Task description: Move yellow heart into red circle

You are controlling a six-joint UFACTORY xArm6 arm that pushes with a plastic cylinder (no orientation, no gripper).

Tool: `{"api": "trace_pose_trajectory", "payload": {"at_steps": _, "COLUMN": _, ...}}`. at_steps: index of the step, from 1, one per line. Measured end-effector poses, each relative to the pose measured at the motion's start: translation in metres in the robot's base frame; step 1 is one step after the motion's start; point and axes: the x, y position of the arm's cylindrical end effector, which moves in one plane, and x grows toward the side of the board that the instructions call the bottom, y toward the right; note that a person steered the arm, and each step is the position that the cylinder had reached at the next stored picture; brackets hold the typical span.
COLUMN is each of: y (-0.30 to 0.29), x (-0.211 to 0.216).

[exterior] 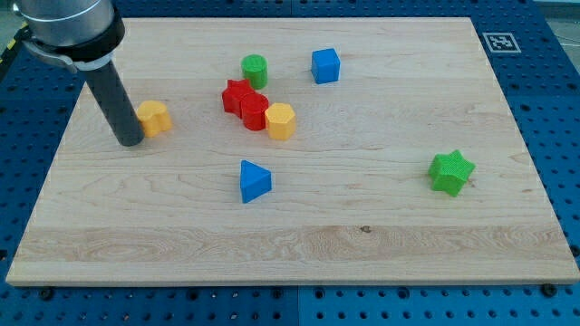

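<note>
Wooden board (299,244): pale plank surface filling most of the view, resting on a blue perforated base (553,109).
Blue triangle (254,181): nearest block to the view's bottom, alone around the board's middle.
Green star (451,172): far toward the view's right, well apart from every other block.
My tip (130,142): lower end of the dark rod, set down at the view's left, touching or just beside the left side of the yellow heart.
Fingers: no fingers on this rod, so nothing to spread or pinch.
Yellow heart (156,118): immediately right of my tip, well apart from the red circle.
Yellow hexagon (281,120): touching the right side of the red circle.
Red circle (255,112): in the central cluster, between the yellow hexagon and the red star.
Red star (236,95): pressed against the red circle's upper left.
Green cylinder (255,70): just above the red star.
Blue cube (325,65): near the view's top, right of the green cylinder.
Marker tag (500,41): black and white square at the top right, off the board.
</note>
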Motion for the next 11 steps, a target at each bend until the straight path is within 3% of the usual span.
{"api": "trace_pose_trajectory", "payload": {"at_steps": 1, "y": -0.031, "x": -0.025}}
{"api": "trace_pose_trajectory", "payload": {"at_steps": 6, "y": 0.107, "x": -0.011}}
{"api": "trace_pose_trajectory", "payload": {"at_steps": 9, "y": 0.12, "x": 0.011}}
{"api": "trace_pose_trajectory", "payload": {"at_steps": 11, "y": 0.212, "x": 0.025}}
